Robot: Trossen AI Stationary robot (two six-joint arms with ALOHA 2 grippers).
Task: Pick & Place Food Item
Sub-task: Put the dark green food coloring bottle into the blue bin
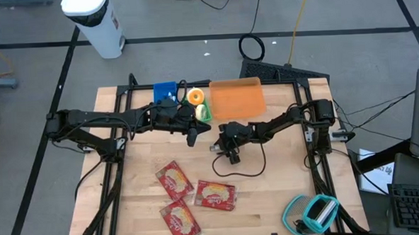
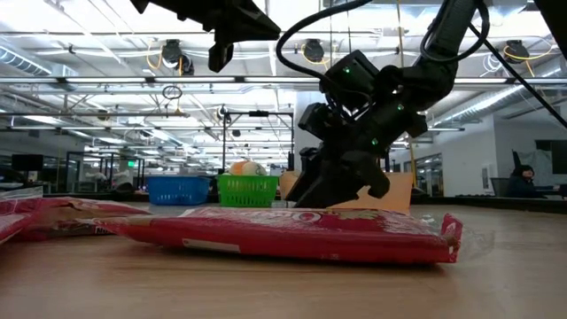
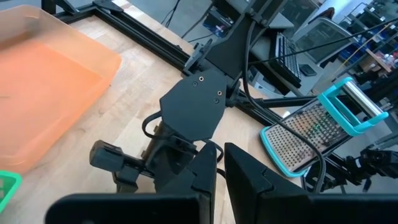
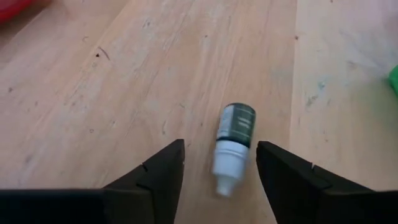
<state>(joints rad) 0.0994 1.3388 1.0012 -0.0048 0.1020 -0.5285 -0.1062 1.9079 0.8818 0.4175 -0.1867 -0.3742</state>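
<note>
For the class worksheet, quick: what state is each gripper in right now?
Left gripper: jaws shut, holding nothing, raised above the table.
Right gripper: jaws open, low over the table, either side of a small bottle, not yet gripping it.

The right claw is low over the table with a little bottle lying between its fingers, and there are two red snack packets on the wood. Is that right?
Almost. The right claw does sit low with the little bottle lying between its fingers, but the high view shows three red snack packets on the wood, not two.

The small bottle (image 4: 232, 147) lies on the table (image 4: 112, 93) between the right claw's (image 4: 221, 165) fingers.
</note>
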